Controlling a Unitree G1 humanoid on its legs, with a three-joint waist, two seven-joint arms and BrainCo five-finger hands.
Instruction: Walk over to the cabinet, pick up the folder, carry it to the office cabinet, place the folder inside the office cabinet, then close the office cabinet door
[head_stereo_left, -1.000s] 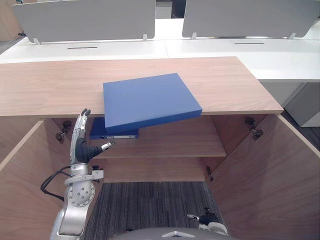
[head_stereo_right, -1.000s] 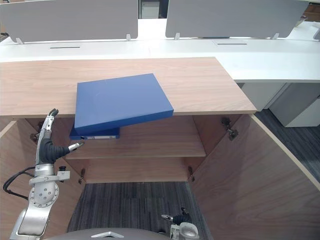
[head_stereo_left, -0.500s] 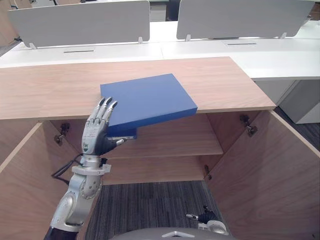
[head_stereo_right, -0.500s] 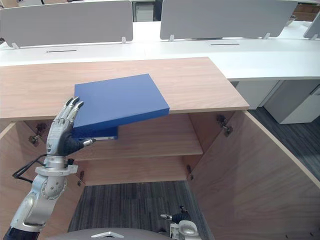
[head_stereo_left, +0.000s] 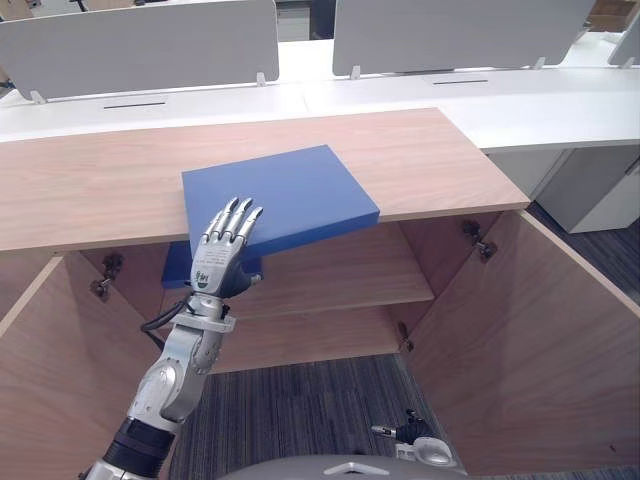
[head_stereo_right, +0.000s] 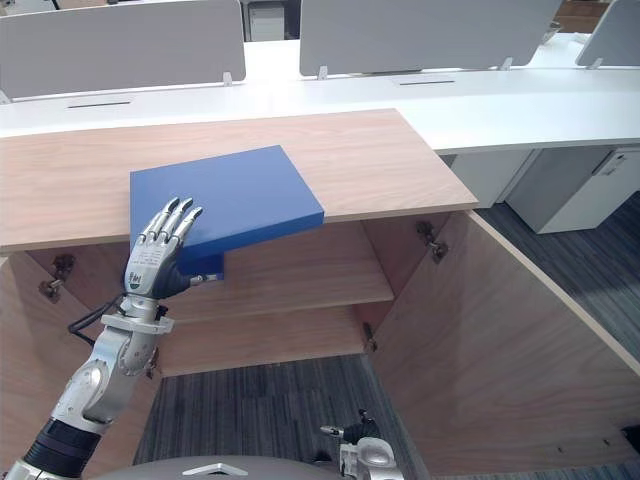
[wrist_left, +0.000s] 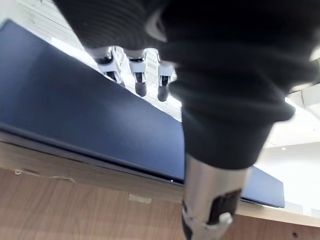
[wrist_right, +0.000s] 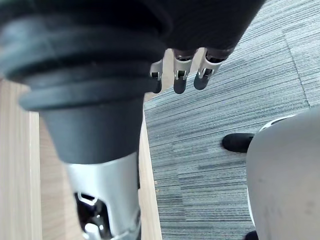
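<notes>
The left hand (head_stereo_left: 216, 266) is raised in front of the open cabinet, back of the hand toward the head camera. Its fingers (head_stereo_left: 238, 216) are straight and slightly fanned apart, holding nothing. The dark tips overlap the near left corner of the folder (head_stereo_left: 290, 192). The left wrist view shows them over the folder's long edge, but whether they touch it I cannot tell.

The folder lies flat on the wooden tabletop (head_stereo_left: 95, 190) of the cabinet, turned at an angle. Its near edge and near left corner jut out past the tabletop's front edge, above the shelf (head_stereo_left: 345, 272). It is a plain, thick, bright blue slab with sharp corners, closed, and its top face is bare.

Under it, a second blue item (head_stereo_left: 176, 268) sits at the left end of the shelf, partly hidden behind the hand. The right cabinet door (head_stereo_left: 525, 345) stands swung open.

The right hand (wrist_right: 181, 76) hangs low over the grey carpet (wrist_right: 240, 95), its fingers loose, clasping nothing, well apart from the folder
</notes>
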